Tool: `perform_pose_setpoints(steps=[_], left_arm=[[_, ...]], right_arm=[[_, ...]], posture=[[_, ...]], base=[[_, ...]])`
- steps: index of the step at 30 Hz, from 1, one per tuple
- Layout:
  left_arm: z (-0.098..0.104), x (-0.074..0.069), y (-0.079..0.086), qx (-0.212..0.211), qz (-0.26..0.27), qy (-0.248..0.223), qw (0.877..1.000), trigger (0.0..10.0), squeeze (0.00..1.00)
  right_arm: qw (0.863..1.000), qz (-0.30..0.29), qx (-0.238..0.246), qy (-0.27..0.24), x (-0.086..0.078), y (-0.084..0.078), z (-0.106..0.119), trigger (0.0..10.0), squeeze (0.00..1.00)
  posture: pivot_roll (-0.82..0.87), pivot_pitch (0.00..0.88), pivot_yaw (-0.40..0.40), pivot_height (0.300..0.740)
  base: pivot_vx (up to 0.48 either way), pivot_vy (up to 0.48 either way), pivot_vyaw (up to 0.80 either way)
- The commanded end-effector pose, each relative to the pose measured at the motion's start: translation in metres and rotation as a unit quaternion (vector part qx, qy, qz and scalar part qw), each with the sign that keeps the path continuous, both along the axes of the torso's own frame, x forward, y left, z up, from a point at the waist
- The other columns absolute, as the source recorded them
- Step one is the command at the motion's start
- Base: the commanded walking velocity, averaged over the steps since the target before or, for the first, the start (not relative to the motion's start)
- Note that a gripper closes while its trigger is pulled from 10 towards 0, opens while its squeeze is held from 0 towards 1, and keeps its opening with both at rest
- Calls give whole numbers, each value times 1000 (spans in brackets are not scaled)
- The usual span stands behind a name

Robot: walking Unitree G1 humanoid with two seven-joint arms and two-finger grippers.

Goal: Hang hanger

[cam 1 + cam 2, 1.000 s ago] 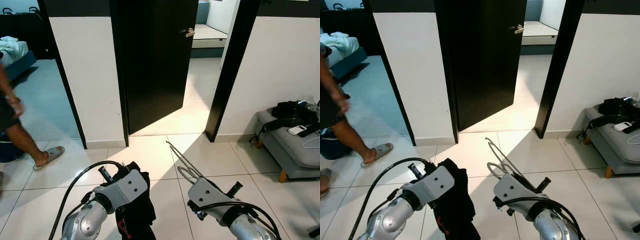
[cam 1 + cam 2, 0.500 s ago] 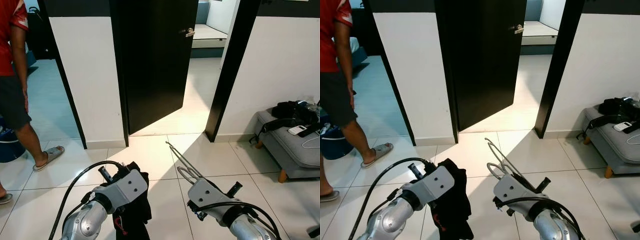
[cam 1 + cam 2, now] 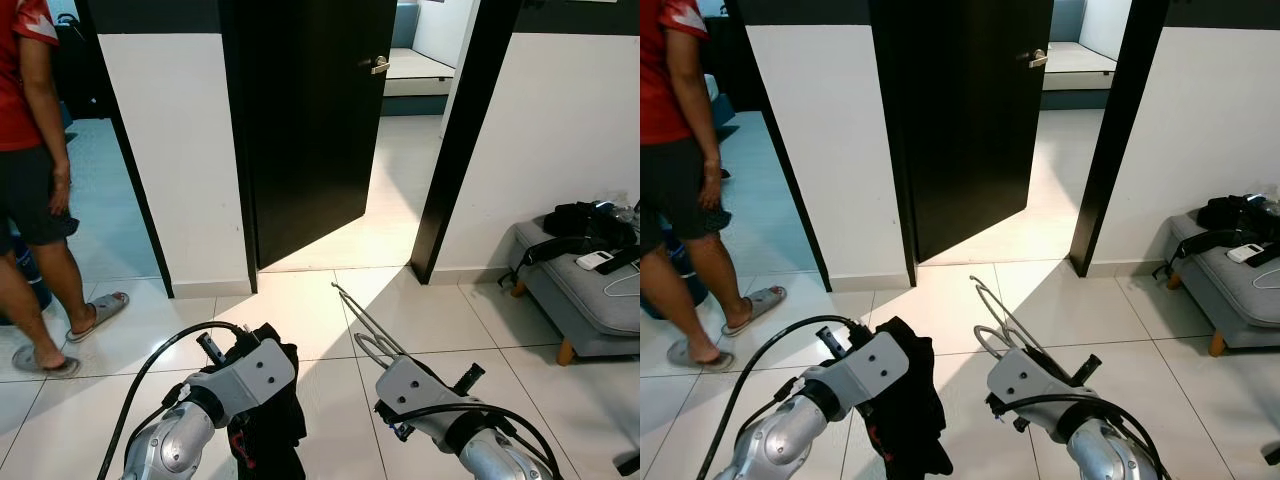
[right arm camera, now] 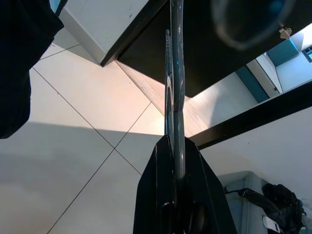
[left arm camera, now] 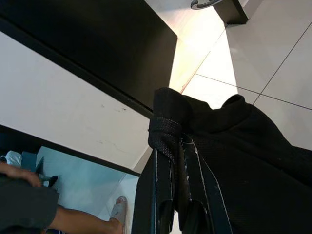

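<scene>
My right gripper (image 4: 174,142) is shut on a silver wire hanger (image 4: 174,73), which sticks up and forward from it over the tiled floor (image 3: 365,325). My left gripper (image 5: 178,146) is shut on a bunched fold of a black garment (image 5: 234,161). The garment (image 3: 272,420) hangs down from that hand, low on the left. Both arms are held low in front of me, side by side and a little apart.
A black door (image 3: 310,130) stands half open straight ahead, with a sunlit room behind it. A black door post (image 3: 465,140) rises to its right. At right is a grey bench (image 3: 590,305) carrying a black bag (image 3: 585,225). A person (image 3: 35,180) stands in the left doorway.
The person at the left has straightened up and stepped further into view. The black garment has swung slightly. Both arms and the hanger have stayed in place.
</scene>
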State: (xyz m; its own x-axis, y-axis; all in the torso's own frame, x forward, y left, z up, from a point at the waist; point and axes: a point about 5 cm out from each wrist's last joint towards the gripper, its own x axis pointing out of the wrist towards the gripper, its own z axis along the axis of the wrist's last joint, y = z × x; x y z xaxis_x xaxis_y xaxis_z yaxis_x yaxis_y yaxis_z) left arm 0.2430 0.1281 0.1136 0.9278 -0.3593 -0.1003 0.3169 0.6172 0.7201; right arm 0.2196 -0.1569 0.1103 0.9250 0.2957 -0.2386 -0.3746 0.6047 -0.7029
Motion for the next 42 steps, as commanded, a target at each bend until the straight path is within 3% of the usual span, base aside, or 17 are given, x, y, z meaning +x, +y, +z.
perform_pose_setpoints(steps=[1, 42], left_arm=[[6, -1, -2, 1, -2, -16, 1000, 10000, 0], [6, -1, -2, 0, -2, -17, 1000, 10000, 0]], right_arm=[[1000, 4, 4, -6, -1, 1, 2, 10000, 0], [1000, 4, 4, -7, 0, 2, 3, 10000, 0]], posture=[[0, 0, -8, 740], [2, 0, -9, 740]], base=[[0, 0, 0], [0, 0, 0]])
